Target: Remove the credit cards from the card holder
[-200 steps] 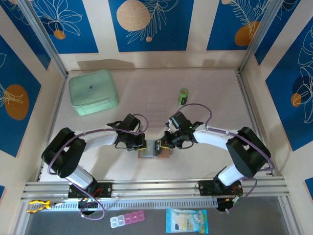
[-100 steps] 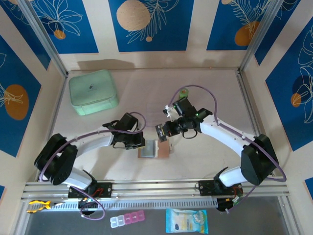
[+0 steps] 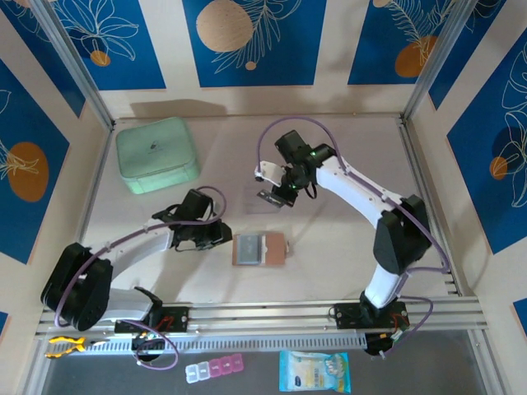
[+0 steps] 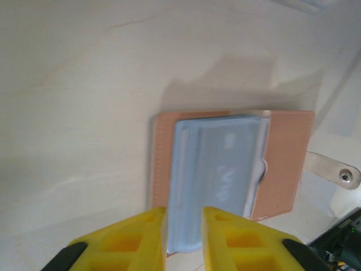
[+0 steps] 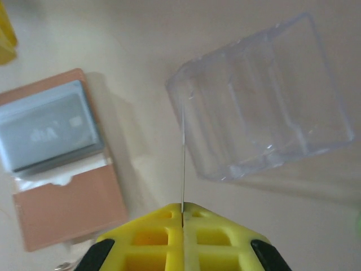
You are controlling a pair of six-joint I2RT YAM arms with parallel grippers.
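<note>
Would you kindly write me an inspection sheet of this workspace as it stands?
Surface: pale table, nothing seen amiss.
Job's things: card holder lies open and flat, a pocketed card in its grey-blue lining; a held card is out.
Clutter: mint-green case far left; clear tray beside the held card.
Grippers: right gripper shut on the held card; left gripper narrowly open at the holder's edge.
Cables: purple cables loop along both arms.
Surroundings: blue-and-cream wall panels; pill box and packet before the rail.
</note>
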